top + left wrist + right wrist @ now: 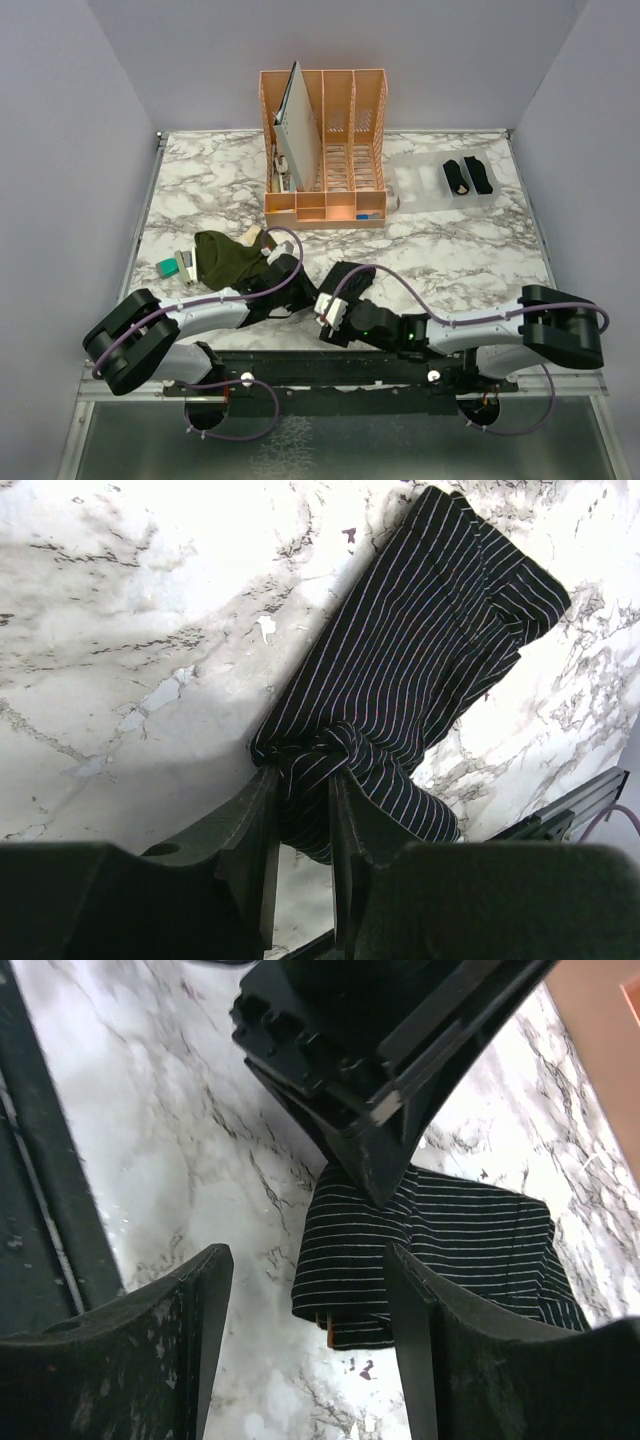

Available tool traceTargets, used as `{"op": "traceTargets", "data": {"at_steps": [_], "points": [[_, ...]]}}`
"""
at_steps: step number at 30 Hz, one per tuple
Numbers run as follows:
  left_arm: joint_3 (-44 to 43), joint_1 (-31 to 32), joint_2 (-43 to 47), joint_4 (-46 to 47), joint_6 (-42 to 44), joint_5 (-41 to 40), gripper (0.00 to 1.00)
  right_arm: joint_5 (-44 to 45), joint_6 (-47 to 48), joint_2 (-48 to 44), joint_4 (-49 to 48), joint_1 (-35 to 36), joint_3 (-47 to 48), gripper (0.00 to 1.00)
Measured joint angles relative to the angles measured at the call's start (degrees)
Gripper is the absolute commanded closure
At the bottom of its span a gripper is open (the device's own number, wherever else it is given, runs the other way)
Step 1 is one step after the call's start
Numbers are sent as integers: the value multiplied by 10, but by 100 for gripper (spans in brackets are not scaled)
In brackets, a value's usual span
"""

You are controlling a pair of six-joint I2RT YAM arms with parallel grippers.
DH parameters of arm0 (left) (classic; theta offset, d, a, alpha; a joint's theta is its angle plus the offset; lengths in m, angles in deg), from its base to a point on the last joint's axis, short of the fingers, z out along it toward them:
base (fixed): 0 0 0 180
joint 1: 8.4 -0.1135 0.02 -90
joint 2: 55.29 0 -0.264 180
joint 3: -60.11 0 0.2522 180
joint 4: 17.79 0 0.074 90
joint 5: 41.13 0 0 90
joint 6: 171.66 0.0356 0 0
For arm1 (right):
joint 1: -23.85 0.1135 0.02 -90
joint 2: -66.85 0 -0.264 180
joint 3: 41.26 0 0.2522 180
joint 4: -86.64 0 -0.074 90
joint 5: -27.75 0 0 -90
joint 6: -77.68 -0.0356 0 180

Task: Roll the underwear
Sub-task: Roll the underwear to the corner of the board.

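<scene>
The striped brief [420,650] lies on the tabletop [120,630] between the arms. It looks thin, limp and light, likely to bunch. The left end effector [300,790] pinches its gathered end. The right end effector [305,1260] hovers open above the free end, best taken at the folded edge.

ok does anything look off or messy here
The striped briefs are bunched into a twisted wad where the left gripper pinches them, not flat. The olive pair lies crumpled by the teal block.
</scene>
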Motion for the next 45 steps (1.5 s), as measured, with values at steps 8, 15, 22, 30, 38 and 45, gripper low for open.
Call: {"op": "traceTargets", "data": {"at_steps": [8,15,22,30,38,45], "points": [[-6,0,0,-13,0,2,72,121,76,100,0,41,29,37],[-6,1,3,-18,-1,2,72,158,87,116,1,45,29,47],[-6,3,5,-21,-2,2,72,168,52,148,-6,52,34,80],[-4,3,35,-56,-6,1,34,162,-9,144,-94,52,-8,97],[28,3,93,-59,-18,1,16,33,-125,118,-252,-6,-99,97],[73,3,130,-8,-29,4,14,-124,-235,159,-404,-97,-151,97]]}}
